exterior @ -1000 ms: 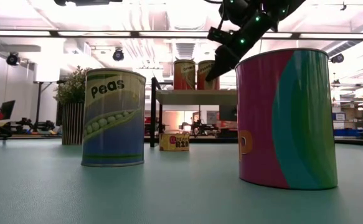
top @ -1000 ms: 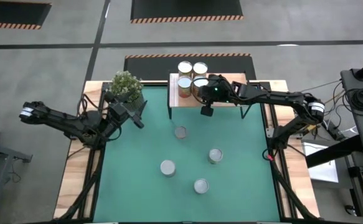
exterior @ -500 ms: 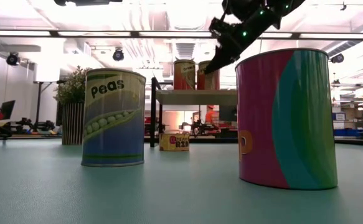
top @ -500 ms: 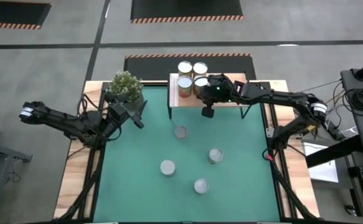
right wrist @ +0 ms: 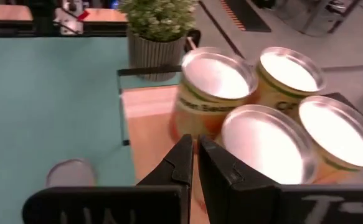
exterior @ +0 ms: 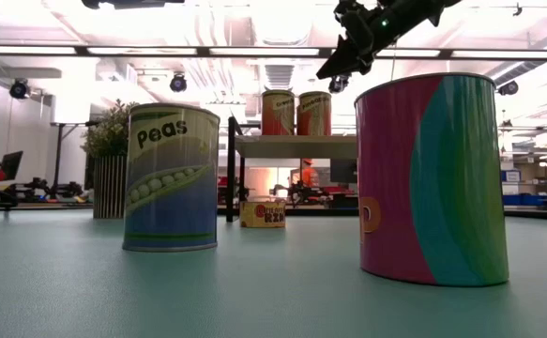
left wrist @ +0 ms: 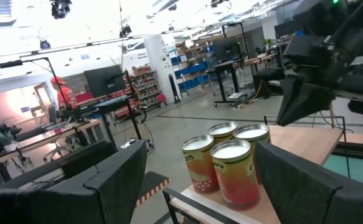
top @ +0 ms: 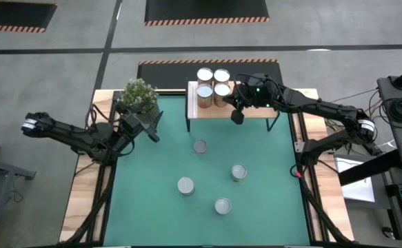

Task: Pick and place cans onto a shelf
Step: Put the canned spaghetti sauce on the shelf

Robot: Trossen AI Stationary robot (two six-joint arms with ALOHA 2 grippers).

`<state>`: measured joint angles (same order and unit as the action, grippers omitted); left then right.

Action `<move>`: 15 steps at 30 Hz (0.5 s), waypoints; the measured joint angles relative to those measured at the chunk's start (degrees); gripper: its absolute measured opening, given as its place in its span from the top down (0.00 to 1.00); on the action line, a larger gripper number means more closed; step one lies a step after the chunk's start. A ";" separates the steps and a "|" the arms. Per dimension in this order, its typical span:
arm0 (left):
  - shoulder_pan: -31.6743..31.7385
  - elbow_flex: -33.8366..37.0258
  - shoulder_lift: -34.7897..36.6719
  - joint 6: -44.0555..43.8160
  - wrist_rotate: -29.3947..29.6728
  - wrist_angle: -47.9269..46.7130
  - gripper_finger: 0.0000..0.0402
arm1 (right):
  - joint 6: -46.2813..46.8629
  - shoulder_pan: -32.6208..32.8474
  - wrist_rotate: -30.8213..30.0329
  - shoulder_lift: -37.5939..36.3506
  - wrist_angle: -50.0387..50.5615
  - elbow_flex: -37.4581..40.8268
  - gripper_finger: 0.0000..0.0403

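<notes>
My right tool (top: 236, 116), closed and empty beside the shelf (top: 252, 110), is nearer than the left to the upright cans (top: 199, 146) below the shelf.

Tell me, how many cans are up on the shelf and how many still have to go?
Done: four cans stand together on the shelf. In hand: nothing. The right end effector is shut and empty, hanging by the shelf's edge next to those cans. The left end effector waits beside the potted plant. Left: four more cans sit on the green mat, waiting to be lifted up.
</notes>
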<state>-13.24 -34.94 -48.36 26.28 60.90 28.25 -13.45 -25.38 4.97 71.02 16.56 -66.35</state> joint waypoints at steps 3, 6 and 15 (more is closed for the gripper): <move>0.00 0.00 0.00 0.00 0.00 0.02 0.30 | 0.00 -1.47 -0.01 0.12 -3.43 0.00 0.97; 0.00 0.00 0.00 0.00 0.00 0.00 0.30 | 0.00 -3.45 -0.48 0.29 -7.67 0.00 0.97; -0.02 -0.02 0.00 0.02 0.00 0.00 0.30 | -0.28 -8.36 -0.64 0.90 -14.44 0.00 0.97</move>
<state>-13.26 -34.96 -48.36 26.31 60.90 28.25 -13.73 -33.74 4.33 71.92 2.12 -66.35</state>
